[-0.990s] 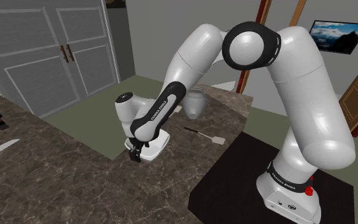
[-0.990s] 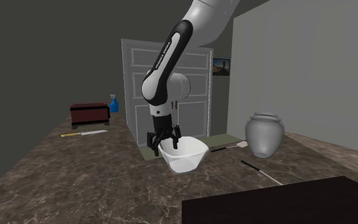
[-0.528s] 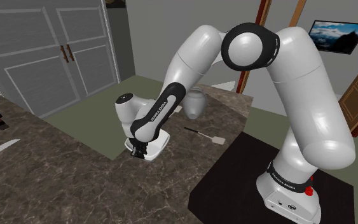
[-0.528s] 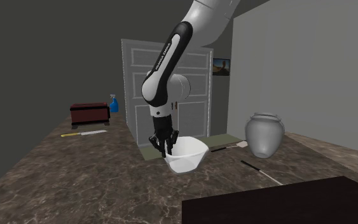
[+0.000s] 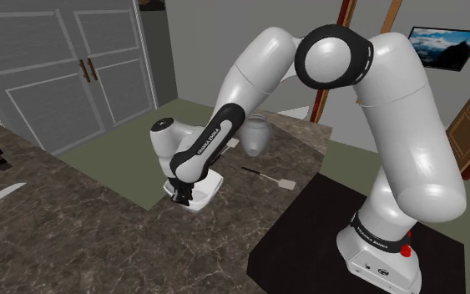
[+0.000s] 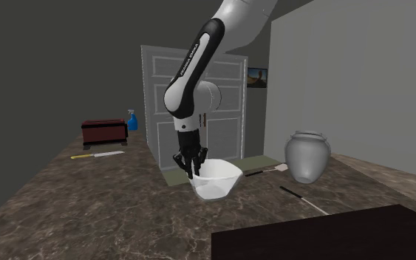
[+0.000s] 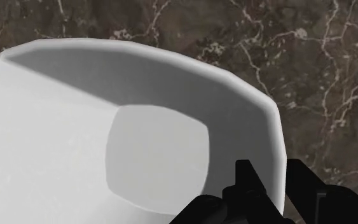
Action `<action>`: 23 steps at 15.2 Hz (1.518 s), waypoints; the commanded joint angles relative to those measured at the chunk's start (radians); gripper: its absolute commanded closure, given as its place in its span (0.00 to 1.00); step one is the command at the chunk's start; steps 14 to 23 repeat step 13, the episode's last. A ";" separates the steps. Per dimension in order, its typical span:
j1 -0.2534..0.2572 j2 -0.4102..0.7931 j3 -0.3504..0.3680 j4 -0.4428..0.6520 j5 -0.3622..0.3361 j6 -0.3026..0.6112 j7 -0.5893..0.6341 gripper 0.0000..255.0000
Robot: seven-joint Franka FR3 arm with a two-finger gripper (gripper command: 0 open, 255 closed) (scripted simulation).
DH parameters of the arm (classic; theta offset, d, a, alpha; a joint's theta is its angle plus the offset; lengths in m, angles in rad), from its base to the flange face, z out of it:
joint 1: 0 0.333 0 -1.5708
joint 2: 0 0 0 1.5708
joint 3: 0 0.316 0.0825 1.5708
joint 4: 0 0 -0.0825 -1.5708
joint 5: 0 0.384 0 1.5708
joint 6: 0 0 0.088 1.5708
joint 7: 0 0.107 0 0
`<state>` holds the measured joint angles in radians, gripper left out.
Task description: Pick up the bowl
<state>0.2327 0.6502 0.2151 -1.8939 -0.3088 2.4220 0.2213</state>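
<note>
white arm (image 5: 254, 71) bent down over dark marbled surface (image 5: 74, 242), black fingers (image 5: 179, 199) at white bowl (image 5: 207, 189) rim, grey vase (image 5: 256, 135) beyond

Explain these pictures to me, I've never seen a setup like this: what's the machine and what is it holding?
It is a simulated white robot arm on a box stand. Two pictures come from cameras in the room; the third from a camera on the hand, looking along its black gripper. On the marbled counter are a white bowl, a grey jar and a knife. The gripper is shut on the bowl's rim, one finger inside, one outside; the bowl sits on the counter.
</note>
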 commanded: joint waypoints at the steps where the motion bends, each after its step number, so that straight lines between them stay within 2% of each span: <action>1: -0.004 -0.023 0.006 -0.006 0.007 -0.017 -0.006 1.00; 11: -0.023 -0.126 0.033 -0.019 0.044 -0.105 -0.033 1.00; 23: -0.024 -0.128 0.034 -0.019 0.045 -0.106 -0.034 1.00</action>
